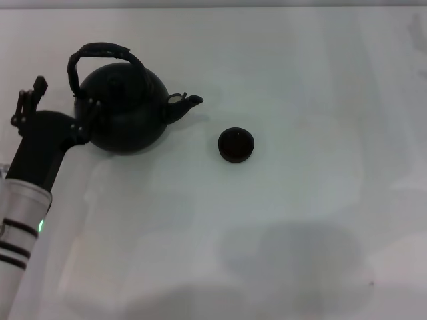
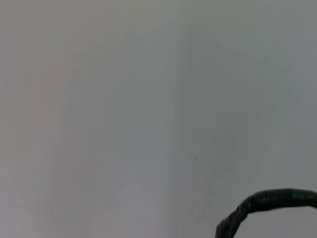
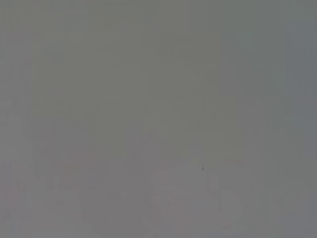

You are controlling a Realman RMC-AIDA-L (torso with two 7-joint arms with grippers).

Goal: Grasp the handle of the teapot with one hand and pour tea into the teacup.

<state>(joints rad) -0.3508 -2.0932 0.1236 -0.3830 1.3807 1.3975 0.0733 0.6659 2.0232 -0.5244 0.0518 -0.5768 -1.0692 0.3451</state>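
Note:
The black teapot (image 1: 127, 110) stands upright on the white table at the far left, with its spout (image 1: 190, 102) pointing right toward the teacup (image 1: 236, 145). The small black cup sits a little to the right of the spout and apart from it. The rough arched handle (image 1: 100, 50) loops over the lid; part of it also shows in the left wrist view (image 2: 267, 201). My left gripper (image 1: 61, 103) is open at the pot's left side, one finger against the pot's shoulder and the other farther left. It is below the handle's top and holds nothing. The right gripper is out of view.
The white table (image 1: 300, 220) stretches to the right and front of the cup. Soft shadows lie on it near the front. The right wrist view shows only plain grey surface.

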